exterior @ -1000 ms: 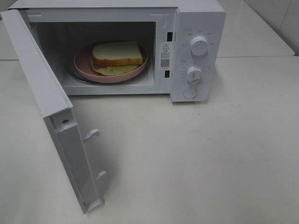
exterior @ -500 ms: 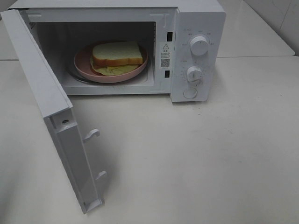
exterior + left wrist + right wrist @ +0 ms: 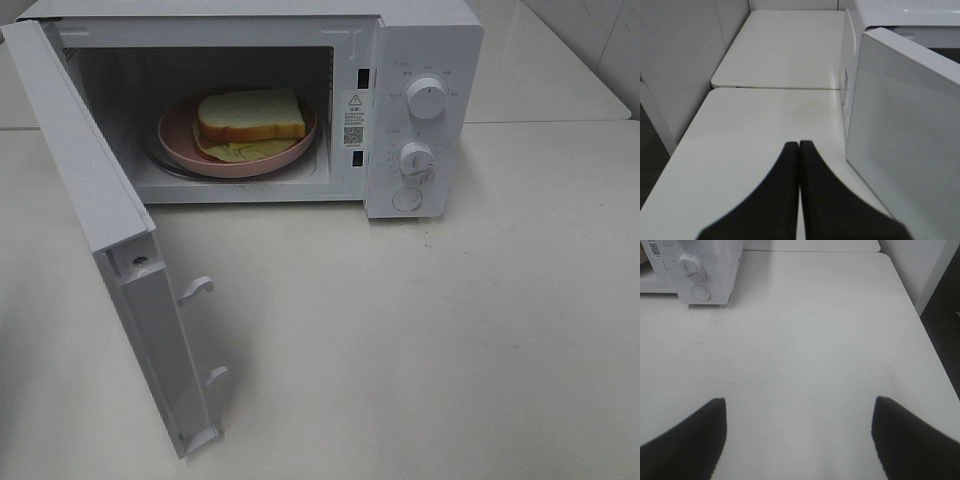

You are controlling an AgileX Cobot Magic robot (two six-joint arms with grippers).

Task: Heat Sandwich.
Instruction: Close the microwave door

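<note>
Closest to you, your left hand (image 3: 799, 146) has its two black fingers pressed together on nothing. It hovers over the white desk (image 3: 755, 130), just beside the outer face of the white microwave door (image 3: 905, 140). Your right hand (image 3: 800, 405) is spread wide and empty above bare desk, well apart from the microwave's front. Neither hand shows in the high view.

Further out, the door stands swung wide on its left hinge. Behind it, inside the white boxy microwave oven (image 3: 425, 40), the round pink plate (image 3: 172, 135) sits on the cavity floor. The sandwich (image 3: 250, 115), a pale bread slice over a yellow-green filling, lies on that plate.

So the loading looks done: the food is in place and nothing is in your grip. What remains, as I read it, is to shut the door and then start the heating at the panel, where the upper white round knob (image 3: 427, 98) and the lower white round knob (image 3: 416, 158) wait. Your closed left hand seems well placed to push the door.
</note>
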